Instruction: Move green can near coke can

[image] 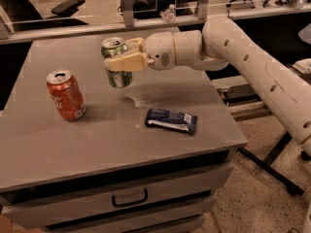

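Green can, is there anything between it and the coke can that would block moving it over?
Nothing visible. The hand grips the green can just off the table, and only bare table lies between it and the coke can on the picture's left. The blue snack packet lies toward the front right, off that path.

I see a dark blue snack packet (171, 121) lying flat on the grey table top (48, 149), toward its front right. It is nearer me than the gripper (119, 58), which hangs over the table's rear middle. Under the top sits a drawer (73, 208) with a dark handle (129, 198), a black office chair (65, 6) stands far back left, and speckled floor (252, 195) shows at lower right.
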Available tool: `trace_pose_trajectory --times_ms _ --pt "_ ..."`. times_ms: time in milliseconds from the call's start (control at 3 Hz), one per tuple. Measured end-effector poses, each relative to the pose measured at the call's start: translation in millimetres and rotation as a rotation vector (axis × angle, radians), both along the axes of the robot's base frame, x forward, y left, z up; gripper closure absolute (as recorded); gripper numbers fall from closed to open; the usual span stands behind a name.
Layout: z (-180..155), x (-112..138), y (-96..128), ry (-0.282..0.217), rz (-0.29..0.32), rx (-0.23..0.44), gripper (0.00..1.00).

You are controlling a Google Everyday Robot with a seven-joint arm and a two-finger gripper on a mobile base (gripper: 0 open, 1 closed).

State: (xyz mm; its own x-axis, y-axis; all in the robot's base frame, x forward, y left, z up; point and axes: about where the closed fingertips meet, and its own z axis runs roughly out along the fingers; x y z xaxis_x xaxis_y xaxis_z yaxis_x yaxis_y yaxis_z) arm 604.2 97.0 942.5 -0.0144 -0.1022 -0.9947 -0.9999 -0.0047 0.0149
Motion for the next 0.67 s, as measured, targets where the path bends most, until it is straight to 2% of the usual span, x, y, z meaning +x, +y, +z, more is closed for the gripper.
trace_pose_trajectory --times_ms 333,667 --pt "-5.5 -33.1 1.4 -0.011 0.024 0.03 0.99" --pt "-23.9 -57.1 6.6 0.013 0.05 0.048 0.71"
